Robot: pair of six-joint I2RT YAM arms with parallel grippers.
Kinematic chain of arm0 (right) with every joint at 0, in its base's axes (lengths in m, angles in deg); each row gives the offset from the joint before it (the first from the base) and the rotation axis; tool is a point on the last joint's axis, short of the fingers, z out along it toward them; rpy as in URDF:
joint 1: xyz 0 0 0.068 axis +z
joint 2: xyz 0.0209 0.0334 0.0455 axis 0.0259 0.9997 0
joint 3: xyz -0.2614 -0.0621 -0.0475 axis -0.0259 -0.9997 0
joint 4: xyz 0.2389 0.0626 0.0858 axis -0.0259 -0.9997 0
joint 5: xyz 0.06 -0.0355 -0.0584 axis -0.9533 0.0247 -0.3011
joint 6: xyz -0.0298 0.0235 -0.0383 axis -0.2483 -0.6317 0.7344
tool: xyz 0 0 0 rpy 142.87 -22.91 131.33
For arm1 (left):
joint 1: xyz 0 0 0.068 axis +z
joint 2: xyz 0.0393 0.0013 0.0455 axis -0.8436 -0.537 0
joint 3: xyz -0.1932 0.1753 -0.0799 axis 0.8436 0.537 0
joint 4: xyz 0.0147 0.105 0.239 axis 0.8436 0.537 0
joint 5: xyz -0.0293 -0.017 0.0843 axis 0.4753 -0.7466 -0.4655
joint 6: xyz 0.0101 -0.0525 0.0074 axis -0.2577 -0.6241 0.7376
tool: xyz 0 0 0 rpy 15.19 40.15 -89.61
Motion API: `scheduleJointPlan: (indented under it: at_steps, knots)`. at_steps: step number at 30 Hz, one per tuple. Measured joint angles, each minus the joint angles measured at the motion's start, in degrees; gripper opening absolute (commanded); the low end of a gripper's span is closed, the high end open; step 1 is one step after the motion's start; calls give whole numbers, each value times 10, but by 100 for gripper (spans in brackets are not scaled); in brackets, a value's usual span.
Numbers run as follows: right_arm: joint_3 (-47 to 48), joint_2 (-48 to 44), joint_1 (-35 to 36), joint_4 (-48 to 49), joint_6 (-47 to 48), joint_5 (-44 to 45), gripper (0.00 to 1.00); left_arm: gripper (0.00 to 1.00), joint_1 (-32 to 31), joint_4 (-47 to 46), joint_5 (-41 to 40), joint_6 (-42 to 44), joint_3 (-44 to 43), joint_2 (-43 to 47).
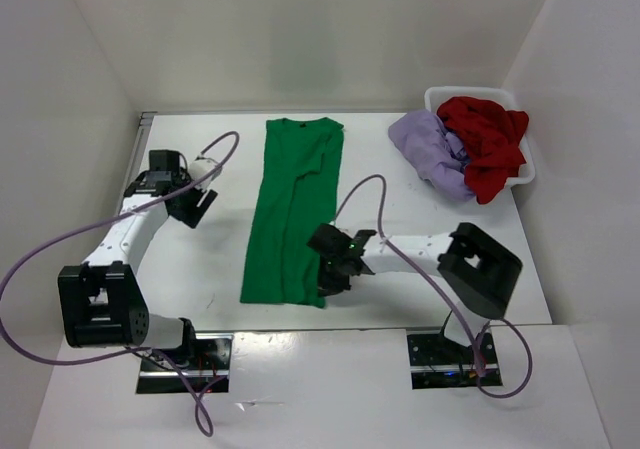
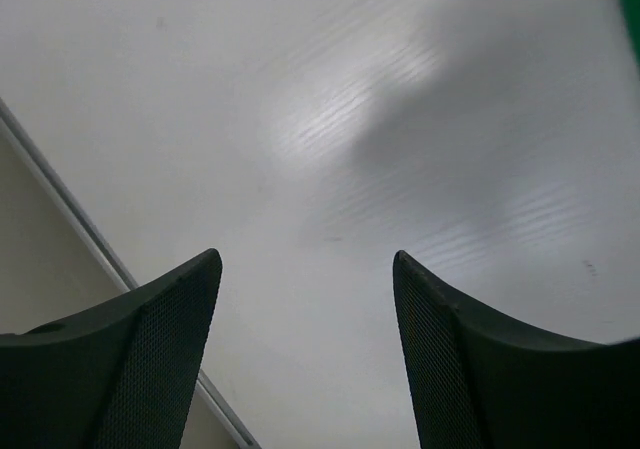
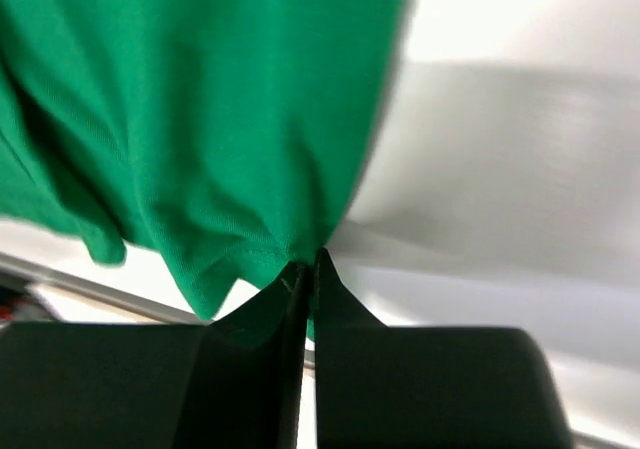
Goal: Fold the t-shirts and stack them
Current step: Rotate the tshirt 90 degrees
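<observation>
Looking at this one, the risk is all in how little cloth the right fingers (image 3: pixel 300 281) have. They're pinched fully together on the very edge of the green t-shirt (image 1: pixel 292 209), right at the hem near its bottom right corner. The wrist view shows only a thin bit of fabric between the tips. My guess is a quick lift or pull could slip the hem straight out.

Second worry: the shirt lies in a long narrow strip down the middle of the counter (image 1: pixel 200 269), doubled lengthwise by the look of it, so the fingers may have just one layer. If so, carrying that corner toward the collar would peel the layers apart and leave a lopsided fold.

Third: the left fingers (image 1: pixel 200 207) are spread wide, holding nothing, hovering over bare counter off to the left of the shirt. With only one corner carried, I'd expect the hem to go up skewed and the other corner to drag.

Containers: just one, the white basket (image 1: pixel 437 96) at the back right corner. The dark red t-shirt (image 1: pixel 485 139) is bunched in it and hangs over the front rim. The lavender t-shirt (image 1: pixel 430 149) is crumpled against its left side, mostly spilled onto the counter. How much of it is actually inside I can't tell. Both are unfolded, so most of the job is left.
</observation>
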Motion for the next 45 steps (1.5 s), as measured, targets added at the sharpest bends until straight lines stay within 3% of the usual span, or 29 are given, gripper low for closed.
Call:
scheduleJointPlan:
  at_steps: [3, 7, 8, 17, 20, 25, 28, 30, 35, 39, 45]
  knots:
    - [-53, -57, -13, -26, -1, 16, 16, 80, -79, 9, -7, 16, -32, 0]
    - [-105, -120, -27, -47, 0, 17, 50, 80, -205, 13, -26, 35, -51, 4]
    - [-112, -130, -29, -53, -2, 18, 53, 80, -230, 16, -30, 40, -50, 7]
    - [-120, -229, -24, -160, -31, 30, 53, 75, -441, 50, -105, 100, 36, 117]
    - [-121, -265, -26, -159, -44, 30, 53, 77, -469, 47, -106, 99, 16, 129]
    - [-122, -245, -28, -144, -54, 29, 53, 78, -468, 72, 9, 20, -144, 75]
    - [-128, -246, -28, -127, -57, 32, 53, 80, -468, 26, 134, 17, -159, 82]
    - [-137, -249, -28, -116, -58, 33, 53, 80, -469, -42, 202, 58, -71, 135]
    - [-176, -290, -29, -111, -68, 35, 53, 76, -496, -52, 285, 241, 107, 215]
    - [-221, -349, -46, -91, -88, 28, 53, 71, -512, -35, 329, 389, 120, 161]
    - [-269, -442, -71, -87, -119, 16, 52, 54, -568, -73, 341, 546, 122, 43]
